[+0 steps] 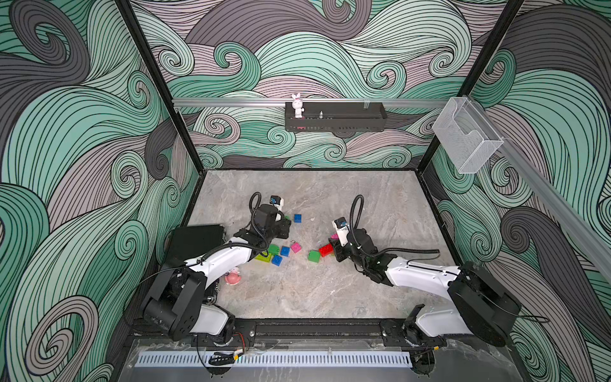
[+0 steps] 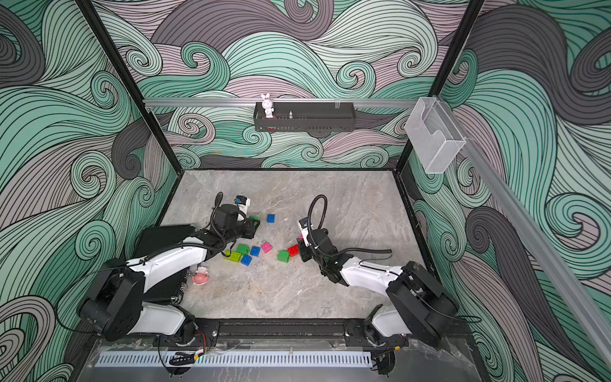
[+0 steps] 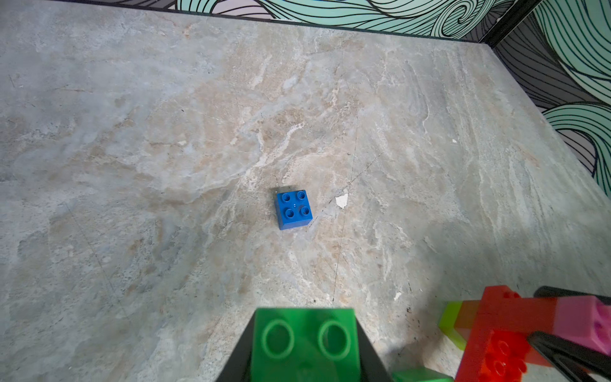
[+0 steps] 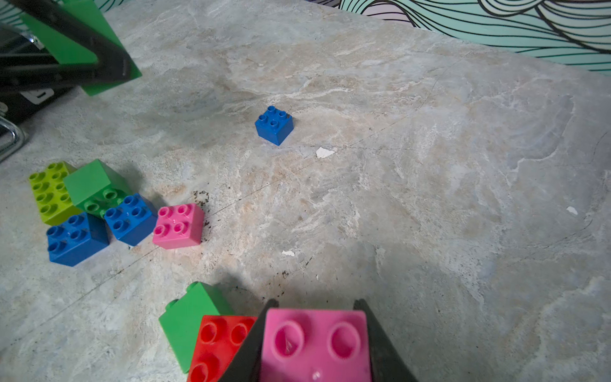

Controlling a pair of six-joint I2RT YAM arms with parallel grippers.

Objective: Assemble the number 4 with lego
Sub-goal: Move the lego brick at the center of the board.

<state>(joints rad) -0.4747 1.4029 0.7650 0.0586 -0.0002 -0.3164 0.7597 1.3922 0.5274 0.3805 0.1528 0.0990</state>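
This looks like a robot lab booth: two robot arms fixed by a stone-look table, with black posts and swirly walls around

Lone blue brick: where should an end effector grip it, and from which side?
I'd come straight down onto the lone blue brick and pinch two opposite flat side walls. It sits studs-up with bare table all round, so either wall pair is free.

Left gripper with green brick at its tip, blue brick just beyond it, right gripper with pink brick between its fingers, red brick peeking beside them
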